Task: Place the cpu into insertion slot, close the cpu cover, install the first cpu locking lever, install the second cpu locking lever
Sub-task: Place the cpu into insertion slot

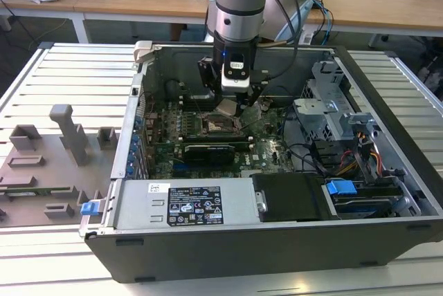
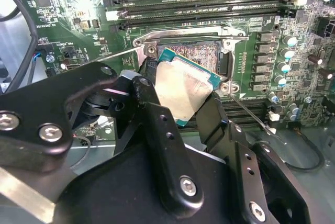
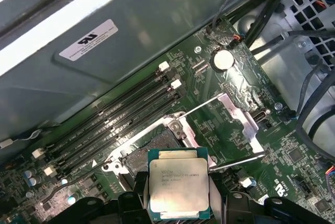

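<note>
My gripper (image 1: 232, 107) is down inside the open computer case, shut on the cpu (image 2: 183, 85), a small silver-topped chip with a green edge. The chip sits between two black fingers (image 2: 149, 85) and hangs tilted just above the insertion slot (image 2: 201, 54), not seated in it. In the first wrist view the cpu (image 3: 178, 185) is at the near edge of the square socket (image 3: 157, 143), whose contact field is bare. The cpu cover (image 3: 251, 127) stands swung open beside the socket. A thin locking lever (image 2: 251, 111) sticks out, unlatched.
Long black memory slots (image 3: 120, 119) flank the socket. The case wall (image 1: 242, 50) rises right behind the gripper. A power supply (image 1: 187, 206) lies at the case front, with a drive cage (image 1: 332, 109) and cables (image 1: 304, 154) on the exterior view's right. A grey fixture tray (image 1: 48, 164) lies outside.
</note>
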Robot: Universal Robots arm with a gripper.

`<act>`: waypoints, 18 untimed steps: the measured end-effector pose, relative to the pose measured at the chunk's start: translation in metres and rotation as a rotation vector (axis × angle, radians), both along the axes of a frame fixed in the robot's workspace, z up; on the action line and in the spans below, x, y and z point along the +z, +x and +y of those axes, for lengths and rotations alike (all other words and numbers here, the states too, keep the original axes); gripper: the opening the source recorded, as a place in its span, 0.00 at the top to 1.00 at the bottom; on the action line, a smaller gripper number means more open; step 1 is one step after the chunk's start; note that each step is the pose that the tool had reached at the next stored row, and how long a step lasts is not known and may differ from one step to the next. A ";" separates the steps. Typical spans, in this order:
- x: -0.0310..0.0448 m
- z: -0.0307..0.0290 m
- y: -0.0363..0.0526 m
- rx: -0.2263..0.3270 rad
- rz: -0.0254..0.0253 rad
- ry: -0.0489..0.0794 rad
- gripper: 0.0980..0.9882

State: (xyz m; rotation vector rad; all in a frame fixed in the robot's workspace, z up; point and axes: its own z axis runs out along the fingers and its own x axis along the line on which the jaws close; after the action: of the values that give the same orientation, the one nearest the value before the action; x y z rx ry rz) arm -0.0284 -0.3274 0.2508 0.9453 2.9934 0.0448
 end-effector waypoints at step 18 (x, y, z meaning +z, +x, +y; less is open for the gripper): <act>-0.0008 0.0000 0.0000 -0.080 0.0001 -0.006 0.50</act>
State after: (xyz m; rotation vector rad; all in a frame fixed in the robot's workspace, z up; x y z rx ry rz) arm -0.0285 -0.3274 0.2500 1.0632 2.9507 0.0362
